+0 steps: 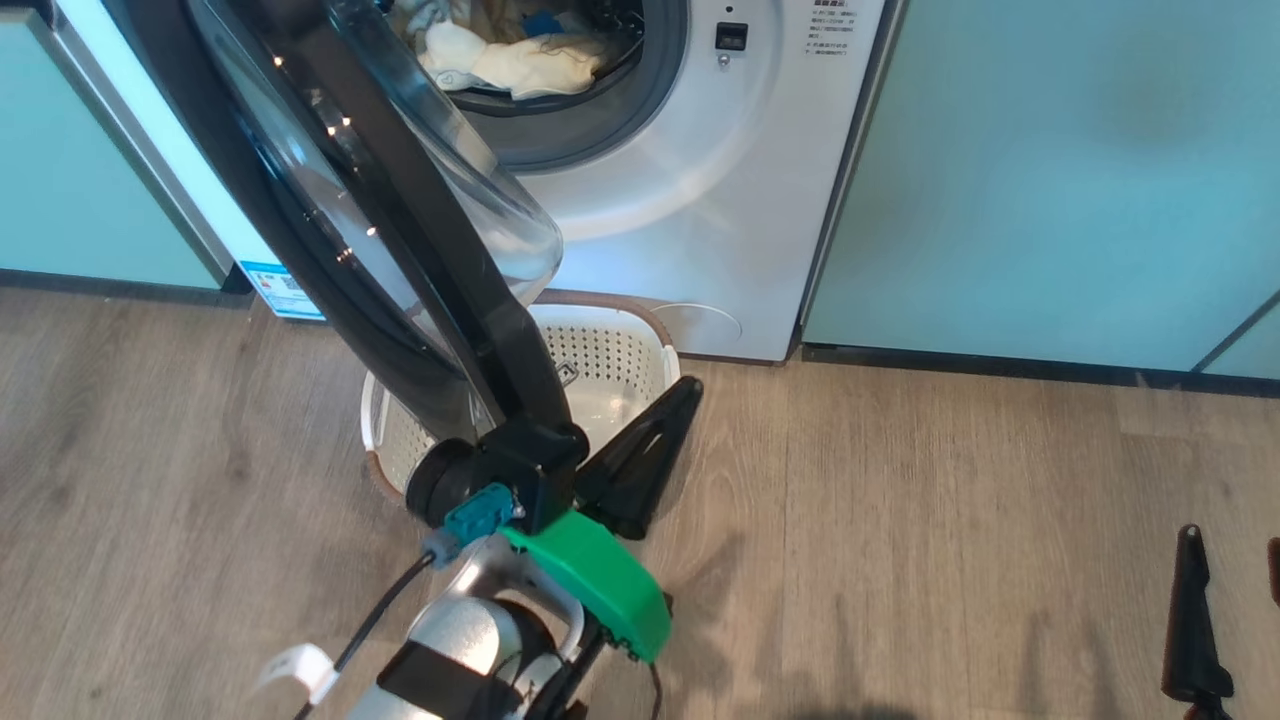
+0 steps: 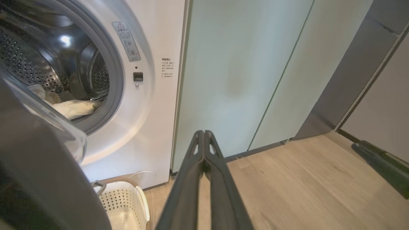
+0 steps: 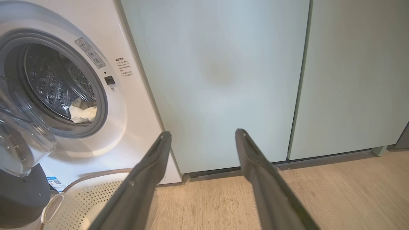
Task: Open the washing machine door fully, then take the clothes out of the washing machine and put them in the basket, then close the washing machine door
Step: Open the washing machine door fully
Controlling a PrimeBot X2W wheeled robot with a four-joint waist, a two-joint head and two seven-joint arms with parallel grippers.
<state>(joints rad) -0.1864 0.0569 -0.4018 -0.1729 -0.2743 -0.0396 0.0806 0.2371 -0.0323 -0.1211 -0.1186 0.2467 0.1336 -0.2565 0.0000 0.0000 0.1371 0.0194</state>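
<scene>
The washing machine door (image 1: 430,220) stands open. It is swung out from the porthole toward the robot's left, and its black rim and clear glass bowl hang over the left part of the basket (image 1: 610,360). In the left wrist view the door (image 2: 38,159) takes the lower left corner, and in the right wrist view its glass bowl (image 3: 22,140) shows at the left edge.

The clothes (image 1: 510,60) lie inside the drum of the washing machine (image 1: 700,200), at the bottom near the grey seal. They are cream and pale pieces with a small blue part among them. The same pale fabric (image 2: 73,108) is seen in the drum from the left wrist, and also from the right wrist (image 3: 83,111).

The basket stands on the wooden floor (image 1: 950,520), just in front of the machine and below the door. Its perforated wall (image 2: 123,201) and brown rim are visible, and one handle shows in the right wrist view (image 3: 51,207).

The left gripper (image 1: 688,390) is clenched, its two dark fingers pressed together with nothing between them. Its tip is at the right rim of the basket in the head view, and I cannot tell if it touches. From its own camera it (image 2: 203,132) points toward the pale green cabinet (image 2: 239,80) beside the machine.

The right gripper (image 3: 203,132) is released, fingers wide apart and empty, low at the right over the floor (image 1: 1232,540).
</scene>
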